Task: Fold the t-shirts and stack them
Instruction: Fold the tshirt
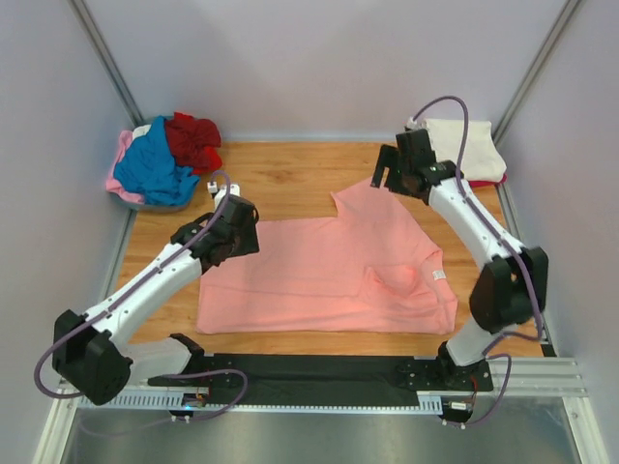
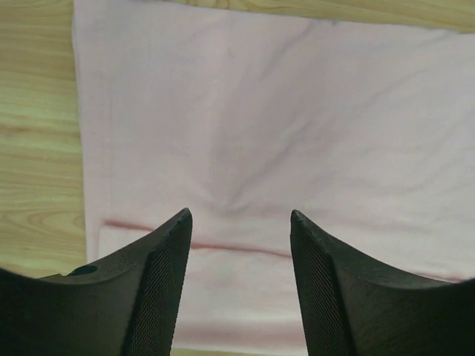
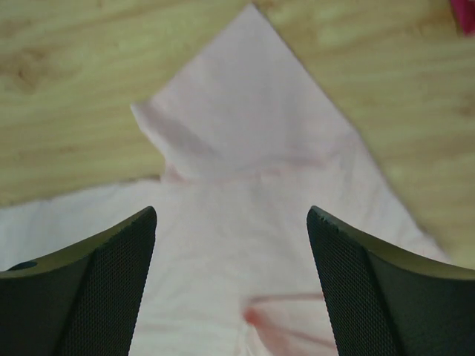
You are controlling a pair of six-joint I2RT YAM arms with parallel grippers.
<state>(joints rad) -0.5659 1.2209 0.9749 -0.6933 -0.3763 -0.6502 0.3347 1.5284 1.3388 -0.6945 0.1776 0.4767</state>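
The salmon-pink t-shirt (image 1: 319,275) lies spread flat across the middle of the bench (image 1: 290,174), its near edge running straight and close to the bench's near edge. Toward its right side the cloth is doubled over itself, with a small white label (image 1: 437,277) showing near the right edge and a soft bump of wrinkles just left of it. One sleeve (image 1: 360,201) sticks out from the far side as a point. In the far left corner we see a loose heap: a blue shirt (image 1: 153,172) on top and in front, a dark red shirt (image 1: 193,140) behind it to the right, and a pale pink shirt (image 1: 120,155) peeping out on the left; they sit in a grey container. In the far right corner a cream shirt (image 1: 469,145) lies neatly folded, with a sliver of red cloth (image 1: 486,181) under its near edge.

The left hand (image 2: 240,219) hangs over the far left corner of the salmon-pink t-shirt, its fingers (image 2: 148,297) pointing down and standing apart with nothing between them. Under it the cloth's edge meets bare wood, and a darker seam line crosses just at the fingertips. The right hand (image 3: 231,211) is above the pointed sleeve, its fingers (image 3: 111,297) spread wide and gripping nothing; we see the sleeve's left edge turned over in a small fold. Pale walls (image 1: 319,68) close the bench in on three sides
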